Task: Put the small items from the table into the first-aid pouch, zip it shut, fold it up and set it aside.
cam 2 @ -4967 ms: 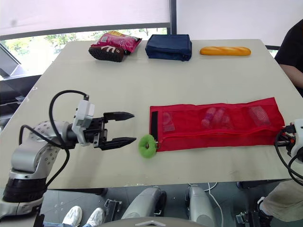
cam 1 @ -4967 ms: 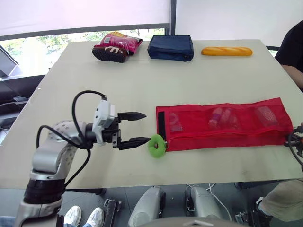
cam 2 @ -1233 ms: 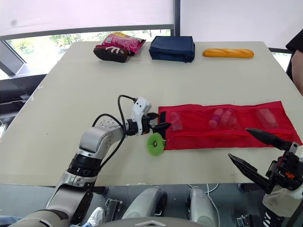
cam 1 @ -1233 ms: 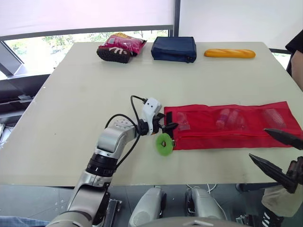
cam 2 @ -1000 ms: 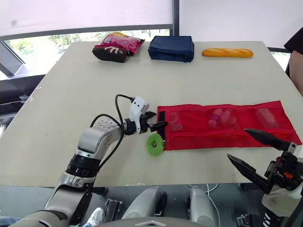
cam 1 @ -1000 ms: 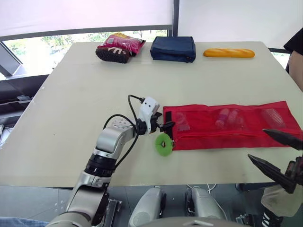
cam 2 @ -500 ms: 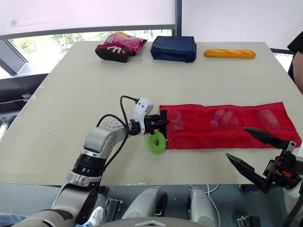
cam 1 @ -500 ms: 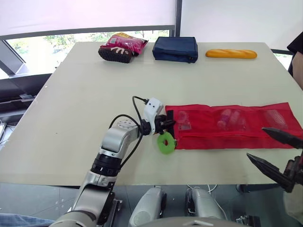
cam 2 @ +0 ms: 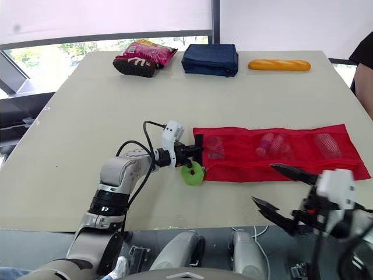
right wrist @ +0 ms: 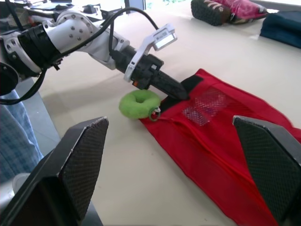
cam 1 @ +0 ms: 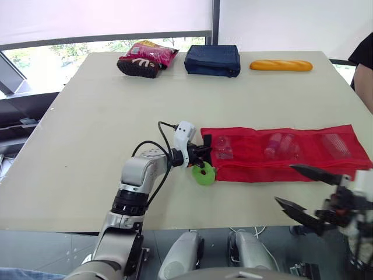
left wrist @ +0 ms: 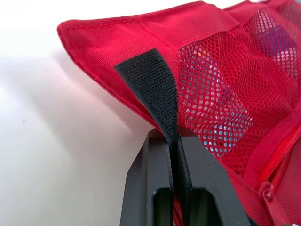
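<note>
Red first-aid pouch (cam 1: 285, 154) lies flat on the table (cam 1: 116, 105), running from centre toward three o'clock, small items (cam 1: 278, 144) showing through its mesh. Left gripper (cam 1: 201, 155) is pinched tight on the black velcro strip (left wrist: 150, 89) at the pouch's nine o'clock end, green ring (cam 1: 204, 175) just beside it. Right gripper (cam 1: 284, 184) hovers at five o'clock, spread wide, empty. Packing looks done, zip (cam 1: 268, 167) seems shut (hard to be certain); folding and setting aside remain.

left end effector (left wrist: 175, 141) | pinching black strap (left wrist: 149, 87) | red mesh pouch (left wrist: 188, 33) end apparently raised | contents blurred
</note>
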`<state>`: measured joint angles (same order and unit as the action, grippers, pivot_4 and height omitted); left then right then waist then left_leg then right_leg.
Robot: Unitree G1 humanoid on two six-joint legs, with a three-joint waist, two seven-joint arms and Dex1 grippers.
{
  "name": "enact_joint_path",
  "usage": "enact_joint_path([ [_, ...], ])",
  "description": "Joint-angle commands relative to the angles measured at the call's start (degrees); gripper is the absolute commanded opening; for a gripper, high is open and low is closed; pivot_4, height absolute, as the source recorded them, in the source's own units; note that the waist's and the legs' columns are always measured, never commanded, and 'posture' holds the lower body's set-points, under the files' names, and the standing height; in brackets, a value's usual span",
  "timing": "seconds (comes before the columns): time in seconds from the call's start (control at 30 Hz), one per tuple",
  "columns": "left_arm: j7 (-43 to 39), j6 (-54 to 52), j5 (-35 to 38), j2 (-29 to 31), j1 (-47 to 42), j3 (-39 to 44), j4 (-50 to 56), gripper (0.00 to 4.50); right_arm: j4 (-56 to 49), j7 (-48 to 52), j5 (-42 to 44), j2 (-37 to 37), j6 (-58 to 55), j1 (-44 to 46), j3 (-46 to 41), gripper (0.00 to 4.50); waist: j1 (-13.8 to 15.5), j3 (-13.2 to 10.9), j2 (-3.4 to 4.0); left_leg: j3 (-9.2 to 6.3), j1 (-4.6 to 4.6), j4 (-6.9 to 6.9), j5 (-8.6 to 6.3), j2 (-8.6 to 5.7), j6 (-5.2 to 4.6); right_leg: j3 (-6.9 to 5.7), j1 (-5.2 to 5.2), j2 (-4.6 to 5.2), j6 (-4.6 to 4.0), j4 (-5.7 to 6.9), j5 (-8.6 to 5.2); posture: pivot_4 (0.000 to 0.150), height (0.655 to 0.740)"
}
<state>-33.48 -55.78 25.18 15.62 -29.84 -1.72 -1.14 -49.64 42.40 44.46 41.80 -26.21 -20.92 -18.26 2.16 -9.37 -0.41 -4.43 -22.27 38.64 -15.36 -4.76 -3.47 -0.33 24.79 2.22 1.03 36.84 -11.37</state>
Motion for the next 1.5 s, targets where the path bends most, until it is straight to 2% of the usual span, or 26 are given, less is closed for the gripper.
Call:
enact_joint_path([
  [0.03,1.05,-2.09,3.09,-0.61,-2.17,4.03,0.84,0.09,0.98,-6.12,-6.32,0.17,-7.15,13.35,14.26,4.5,0.21,-0.02,-0.17,-0.02,-0.04,0.0,0.0,-0.01,0.0,-0.03,0.02,0.0,-0.01,0.0,0.0,0.15,0.7395],
  [0.2,1.79,-4.21,4.89,-1.31,-3.09,5.29,0.68,0.09,7.65,-8.5,-15.01,-3.44,-12.05,30.75,29.92,4.5,0.18,-0.1,-0.29,-0.13,-0.19,0.02,0.06,-0.02,0.09,-0.14,0.15,-0.01,-0.15,-0.01,0.08,0.15,0.7395],
  [0.33,2.37,-5.06,5.7,-1.74,-3.15,5.43,0.8,0.09,14.36,-7.37,-21.55,-6.57,-13.35,39.46,40.07,4.5,-0.02,-0.1,-0.3,-0.17,-0.28,0.05,0.07,-0.06,0.1,-0.16,0.23,-0.01,-0.16,-0.01,0.1,0.15,0.7395],
  [0.43,2.74,-5.46,6.05,-2.02,-2.97,5.53,0.83,0.09,17.06,-4.82,-23.69,-7.49,-13.68,41.92,44.59,4.5,0.12,-0.1,-0.3,-0.19,-0.28,0.07,0.08,-0.06,0.11,-0.16,0.22,-0.01,-0.16,0.0,0.1,0.15,0.7395],
  [0.73,4.01,-6.31,7.05,-2.84,-2.83,6.75,0.33,0.09,22.75,-3.43,-30.34,-10.96,-13.21,44.24,50.65,4.5,-0.2,-0.1,-0.29,-0.22,-0.29,0.08,0.09,-0.07,0.14,-0.18,0.25,-0.02,-0.17,0.03,0.11,0.15,0.7395],
  [0.83,4.19,-6.52,7.26,-2.95,-2.81,6.93,0.38,0.0,23.77,-3.88,-33.59,-11.05,-12.52,44.59,51.8,3.82,-0.22,-0.1,-0.29,-0.22,-0.29,0.08,0.09,-0.08,0.14,-0.17,0.27,-0.02,-0.17,0.04,0.11,0.15,0.7395],
  [0.97,4.45,-6.74,7.74,-2.88,-2.87,7.15,0.22,0.0,24.85,-2.63,-38.28,-8.85,-9.47,44.48,52.66,1.81,-0.16,-0.09,-0.29,-0.22,-0.29,0.08,0.1,-0.1,0.16,-0.17,0.27,-0.02,-0.17,0.06,0.12,0.15,0.7395],
  [1.0,4.48,-6.72,7.81,-2.82,-2.88,7.11,0.13,0.0,25.11,-2.34,-39.14,-8.56,-8.83,44.58,52.58,1.45,-0.22,-0.09,-0.29,-0.22,-0.29,0.08,0.1,-0.11,0.16,-0.17,0.27,-0.02,-0.17,0.06,0.12,0.15,0.7395],
  [1.03,4.5,-6.72,7.85,-2.79,-2.89,7.09,0.07,0.0,25.31,-1.97,-39.85,-8.4,-8.2,44.7,52.55,0.82,-0.29,-0.09,-0.29,-0.22,-0.29,0.08,0.1,-0.11,0.16,-0.17,0.28,-0.02,-0.17,0.06,0.12,0.15,0.7395],
  [1.07,4.48,-6.76,7.9,-2.74,-2.86,7.1,0.07,0.0,25.43,-1.61,-40.47,-8.26,-7.64,44.77,52.57,0.36,-0.33,-0.09,-0.29,-0.23,-0.29,0.08,0.11,-0.1,0.17,-0.17,0.28,-0.03,-0.17,0.06,0.12,0.15,0.7395],
  [1.1,4.47,-6.8,7.94,-2.7,-2.82,7.1,0.11,0.0,25.46,-1.4,-40.76,-8.33,-7.43,44.67,52.44,0.11,-0.35,-0.09,-0.29,-0.23,-0.29,0.08,0.11,-0.1,0.18,-0.17,0.28,-0.02,-0.17,0.06,0.12,0.15,0.7395],
  [1.2,3.96,-6.41,7.59,-2.15,-2.98,6.64,-0.24,0.0,25.32,-1.39,-41.27,-8.76,-6.29,43.83,51.08,0.11,-0.37,-0.09,-0.29,-0.23,-0.29,0.08,0.12,-0.1,0.19,-0.17,0.28,-0.03,-0.17,0.07,0.12,0.15,0.7395],
  [1.3,3.0,-5.54,7.0,-1.15,-2.93,5.95,-0.46,0.0,22.07,-2.25,-35.19,-11.73,-8.27,40.78,44.23,0.11,-0.48,-0.09,-0.29,-0.26,-0.29,0.08,0.12,-0.1,0.2,-0.18,0.28,-0.03,-0.17,0.07,0.12,0.15,0.7395],
  [1.5,0.72,-3.18,6.0,1.29,-2.69,4.95,-1.36,0.0,16.39,-2.25,-26.97,-10.52,-11.26,32.0,30.18,0.11,-0.73,-0.09,-0.29,-0.27,-0.31,0.06,0.12,-0.1,0.19,-0.17,0.31,-0.03,-0.18,0.07,0.12,0.15,0.7395],
])
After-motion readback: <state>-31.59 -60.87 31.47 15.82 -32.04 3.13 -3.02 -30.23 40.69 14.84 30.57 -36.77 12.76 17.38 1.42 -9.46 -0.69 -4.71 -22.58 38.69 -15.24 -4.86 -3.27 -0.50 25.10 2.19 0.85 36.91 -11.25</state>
